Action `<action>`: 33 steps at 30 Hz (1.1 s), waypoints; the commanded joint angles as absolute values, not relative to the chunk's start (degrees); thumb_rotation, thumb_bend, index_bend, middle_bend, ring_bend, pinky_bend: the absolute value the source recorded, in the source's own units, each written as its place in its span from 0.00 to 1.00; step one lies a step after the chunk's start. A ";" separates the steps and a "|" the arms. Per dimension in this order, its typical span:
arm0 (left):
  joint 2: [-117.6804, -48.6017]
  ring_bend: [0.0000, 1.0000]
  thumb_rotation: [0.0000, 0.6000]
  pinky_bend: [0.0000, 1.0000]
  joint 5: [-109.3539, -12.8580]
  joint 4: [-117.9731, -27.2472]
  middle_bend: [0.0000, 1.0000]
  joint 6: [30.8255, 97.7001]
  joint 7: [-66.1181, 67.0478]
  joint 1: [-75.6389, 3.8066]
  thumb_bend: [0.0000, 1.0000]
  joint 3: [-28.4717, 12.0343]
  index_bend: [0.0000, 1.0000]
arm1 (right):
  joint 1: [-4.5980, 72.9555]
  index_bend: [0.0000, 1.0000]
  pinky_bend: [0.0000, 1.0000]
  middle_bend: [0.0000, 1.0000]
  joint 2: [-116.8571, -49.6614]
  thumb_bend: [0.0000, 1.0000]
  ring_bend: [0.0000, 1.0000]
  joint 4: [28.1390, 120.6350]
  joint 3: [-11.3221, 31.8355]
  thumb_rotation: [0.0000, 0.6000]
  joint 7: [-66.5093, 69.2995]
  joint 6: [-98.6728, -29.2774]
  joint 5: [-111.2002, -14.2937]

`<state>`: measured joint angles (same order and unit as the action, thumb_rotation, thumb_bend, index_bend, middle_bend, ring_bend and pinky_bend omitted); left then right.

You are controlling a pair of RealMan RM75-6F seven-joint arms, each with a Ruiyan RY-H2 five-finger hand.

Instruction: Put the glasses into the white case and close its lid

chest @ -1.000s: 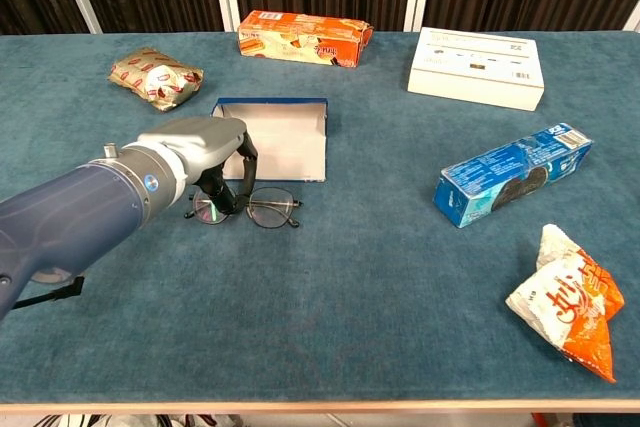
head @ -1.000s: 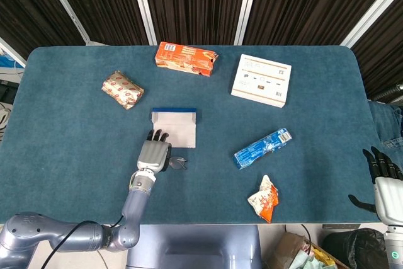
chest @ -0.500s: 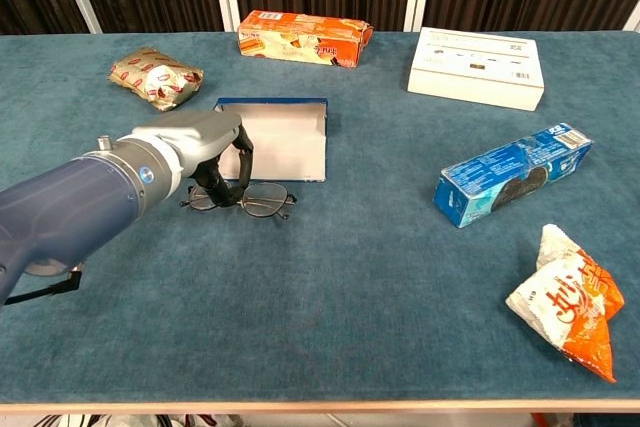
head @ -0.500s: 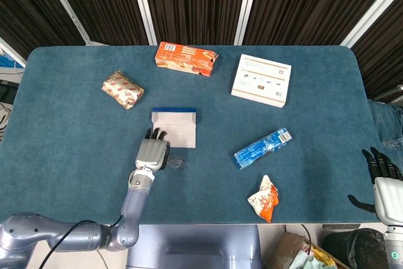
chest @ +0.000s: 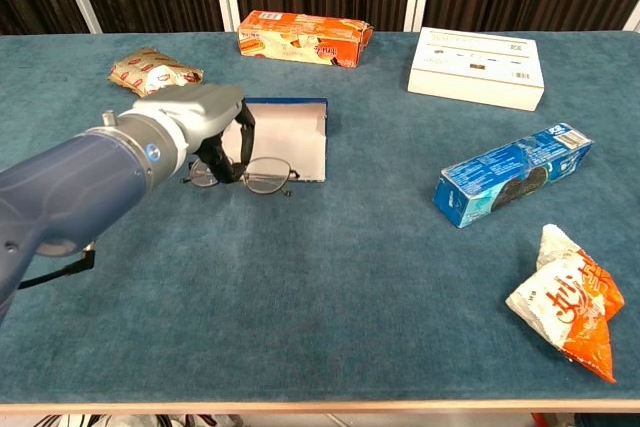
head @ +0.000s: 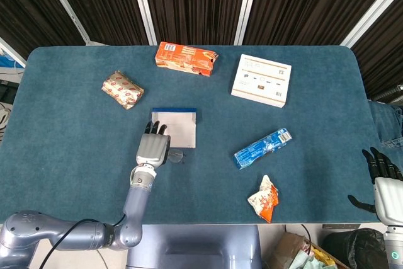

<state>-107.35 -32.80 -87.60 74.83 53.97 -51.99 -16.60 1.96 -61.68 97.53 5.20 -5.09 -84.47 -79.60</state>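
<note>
Thin dark-framed glasses (chest: 262,177) hang in my left hand (chest: 198,119), whose fingers pinch the frame near its left lens. The right lens sticks out past the hand, just over the front edge of the white case (chest: 290,132). The case lies open and flat, with a blue rim along its far side. From the head view, my left hand (head: 152,149) sits at the near left corner of the case (head: 177,126), and the glasses (head: 177,155) peek out to its right. My right hand (head: 381,169) hovers off the table's right edge, fingers spread and holding nothing.
An orange box (head: 186,58) and a white box (head: 261,80) lie at the back. A gold packet (head: 122,89) sits left of the case. A blue packet (head: 262,148) and an orange-white snack bag (head: 264,198) lie to the right.
My left hand has carried the glasses away from me, from the cloth in front of the case up to its near edge. The right hand has stayed still.
</note>
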 commanded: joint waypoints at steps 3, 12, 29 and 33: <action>-109.17 0.00 1.00 0.00 -32.41 -85.06 0.16 75.92 55.47 -54.26 0.46 -19.79 0.57 | 1.93 0.05 0.16 0.01 -61.72 0.18 0.08 97.50 5.23 1.00 -5.28 -84.59 -79.57; -113.02 0.00 1.00 0.00 -29.76 -78.08 0.16 74.78 55.33 -57.35 0.46 -25.04 0.57 | 1.92 0.05 0.16 0.01 -61.76 0.18 0.08 97.49 5.17 1.00 -5.54 -84.44 -79.37; -119.31 0.00 1.00 0.00 -26.67 -57.14 0.16 67.51 52.23 -63.02 0.46 -31.13 0.58 | 1.96 0.05 0.16 0.01 -61.58 0.18 0.08 97.53 5.15 1.00 -5.11 -84.17 -79.28; -120.52 0.00 1.00 0.00 -27.36 -53.40 0.16 64.89 50.36 -63.80 0.46 -31.39 0.58 | 1.96 0.05 0.16 0.01 -61.55 0.18 0.08 97.60 5.29 1.00 -5.00 -84.06 -78.87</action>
<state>-119.75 -26.92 -54.79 66.10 51.34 -63.21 -31.13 1.96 -61.56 97.59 5.26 -5.01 -84.08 -78.92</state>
